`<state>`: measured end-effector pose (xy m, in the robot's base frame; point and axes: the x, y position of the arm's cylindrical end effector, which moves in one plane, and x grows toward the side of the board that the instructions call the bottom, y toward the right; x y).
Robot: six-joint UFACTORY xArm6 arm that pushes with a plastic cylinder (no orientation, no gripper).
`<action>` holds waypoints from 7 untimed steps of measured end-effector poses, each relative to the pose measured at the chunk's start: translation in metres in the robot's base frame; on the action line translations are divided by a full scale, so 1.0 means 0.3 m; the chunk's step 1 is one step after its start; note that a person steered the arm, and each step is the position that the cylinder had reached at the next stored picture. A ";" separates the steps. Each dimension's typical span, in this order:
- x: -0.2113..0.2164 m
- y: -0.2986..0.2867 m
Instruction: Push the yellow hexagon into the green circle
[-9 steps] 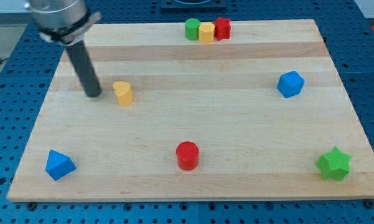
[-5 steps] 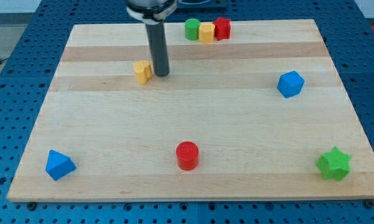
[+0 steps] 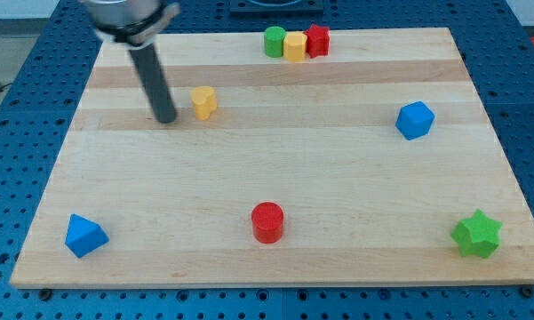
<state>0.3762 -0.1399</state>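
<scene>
My tip (image 3: 165,118), a bare rod with no claw to open or shut, rests just left of the yellow heart (image 3: 203,102) on the bench (image 3: 338,178), seemingly placed to shove it rightward and up toward the far-off green circle (image 3: 274,41).

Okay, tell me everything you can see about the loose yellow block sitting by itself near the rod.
The loose yellow block is a small, solid-looking piece with a matte painted look; its top reads as lobed, likely the heart. It stands upright on the wooden board in the upper-left part, alone, touching no other block. My tip rests just to the view's left of it, with a narrow gap showing, so they look apart. The green circle sits farther toward the view's top right, beside another yellow block.
</scene>
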 end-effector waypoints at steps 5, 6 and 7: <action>-0.123 0.462; -0.123 0.551; -0.127 0.594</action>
<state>0.3380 0.0382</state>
